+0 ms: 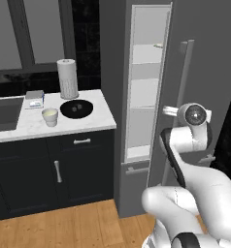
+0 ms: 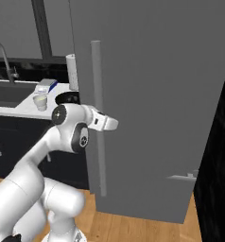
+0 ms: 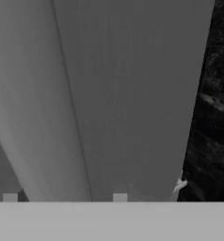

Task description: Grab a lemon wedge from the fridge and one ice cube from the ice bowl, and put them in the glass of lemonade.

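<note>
Left base view. Fridge (image 1: 205, 29): tall, grey, its door ajar with a narrow gap showing white shelves (image 1: 146, 70) and a small pale item on an upper shelf, too small to identify. Long vertical bar handle (image 1: 183, 82) on the door. Tabletop (image 1: 100, 114): white marble over dark cabinets, just left of the fridge. On it: ice bowl (image 1: 76, 108), wide, shallow, black, with small pieces inside; glass of lemonade (image 1: 50, 116), short pale cup with yellowish-green liquid, just left of the bowl; paper-towel roll (image 1: 67, 78), upright behind the bowl; a small box (image 1: 34, 98) at the sink's edge. Arm raised beside the handle; claw (image 1: 169, 110) at the bar, its opening hidden here.

Right base view. Fridge door face (image 2: 157, 94) with the handle (image 2: 98, 113). Claw (image 2: 109, 124) right at the handle; whether it touches cannot be told. Glass (image 2: 40, 102) and bowl (image 2: 67, 98) on the tabletop behind.

Hand view. Grey door and handle (image 3: 34, 117) close up. Two pale finger tips (image 3: 120, 197) stand apart, the handle visible between them.
</note>
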Available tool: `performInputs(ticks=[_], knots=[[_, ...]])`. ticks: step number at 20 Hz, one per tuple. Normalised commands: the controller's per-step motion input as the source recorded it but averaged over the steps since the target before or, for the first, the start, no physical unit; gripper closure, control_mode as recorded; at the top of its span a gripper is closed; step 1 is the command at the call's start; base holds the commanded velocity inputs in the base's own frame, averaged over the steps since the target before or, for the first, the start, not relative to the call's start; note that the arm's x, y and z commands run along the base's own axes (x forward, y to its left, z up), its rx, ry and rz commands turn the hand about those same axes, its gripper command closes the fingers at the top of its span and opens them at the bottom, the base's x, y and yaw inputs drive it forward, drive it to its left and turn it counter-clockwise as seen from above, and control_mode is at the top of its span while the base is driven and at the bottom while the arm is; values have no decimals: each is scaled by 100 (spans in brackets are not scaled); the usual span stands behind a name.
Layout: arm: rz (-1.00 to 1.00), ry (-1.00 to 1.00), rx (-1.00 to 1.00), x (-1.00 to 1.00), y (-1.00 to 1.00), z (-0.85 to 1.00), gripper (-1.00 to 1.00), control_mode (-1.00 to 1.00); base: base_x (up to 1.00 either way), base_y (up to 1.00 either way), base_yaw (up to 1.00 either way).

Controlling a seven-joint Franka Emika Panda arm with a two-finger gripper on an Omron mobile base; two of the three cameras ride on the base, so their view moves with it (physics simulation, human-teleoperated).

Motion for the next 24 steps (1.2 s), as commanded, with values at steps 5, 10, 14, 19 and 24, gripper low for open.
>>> performInputs(ticks=[5, 10, 14, 19, 24], knots=[[-26, 20, 0, -23, -100, 15, -100, -100, 0, 0, 0], [-11, 2, 7, -87, -81, 52, -100, -100, 0, 0, 0], [0, -5, 4, -85, -10, 92, -100, -100, 0, 0, 0], [3, 0, 0, -85, 0, 94, -100, -100, 0, 0, 0], [7, -5, 0, -100, 0, 72, -100, -100, 0, 0, 0]])
